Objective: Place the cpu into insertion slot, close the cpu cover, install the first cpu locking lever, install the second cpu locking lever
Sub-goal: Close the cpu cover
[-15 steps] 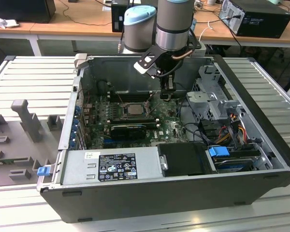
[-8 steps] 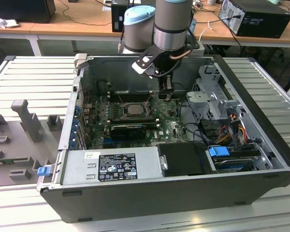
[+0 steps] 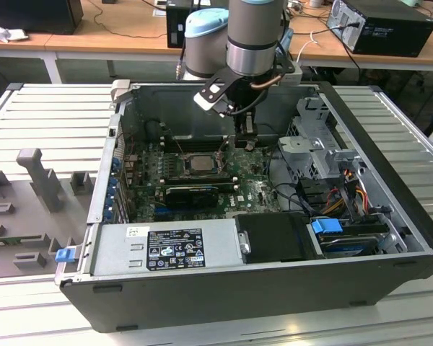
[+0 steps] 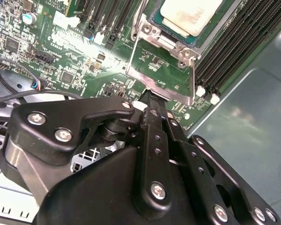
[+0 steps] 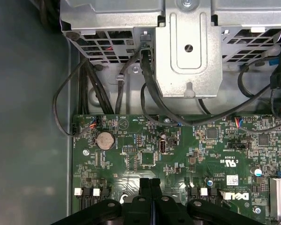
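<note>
You have the arm reaching down into the case, gripper pinched narrow at the open cover, chip seated in its socket, printed label on the power supply.

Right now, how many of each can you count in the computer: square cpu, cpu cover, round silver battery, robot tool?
cpu: 1
cpu cover: 1
round battery: 1
tool: 1
Total: 4
</note>
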`<control>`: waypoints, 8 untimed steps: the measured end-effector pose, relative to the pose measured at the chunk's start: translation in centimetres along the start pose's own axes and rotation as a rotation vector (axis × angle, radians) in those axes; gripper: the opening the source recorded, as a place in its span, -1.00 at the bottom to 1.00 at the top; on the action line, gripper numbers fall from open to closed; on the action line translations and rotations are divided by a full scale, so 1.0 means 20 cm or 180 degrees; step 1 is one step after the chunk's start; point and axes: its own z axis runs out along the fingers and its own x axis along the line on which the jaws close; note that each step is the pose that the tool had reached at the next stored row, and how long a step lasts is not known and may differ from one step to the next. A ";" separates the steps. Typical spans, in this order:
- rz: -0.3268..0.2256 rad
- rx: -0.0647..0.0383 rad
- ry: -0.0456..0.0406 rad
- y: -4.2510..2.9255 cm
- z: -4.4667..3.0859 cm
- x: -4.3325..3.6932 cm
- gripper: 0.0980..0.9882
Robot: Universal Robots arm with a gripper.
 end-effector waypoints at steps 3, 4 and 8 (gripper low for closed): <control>0.0000 0.0000 0.0000 -0.002 0.000 0.000 -0.98; 0.0000 0.0000 0.0000 -0.002 0.001 0.000 -0.98; 0.0000 0.0000 0.0000 -0.007 0.001 0.000 -0.98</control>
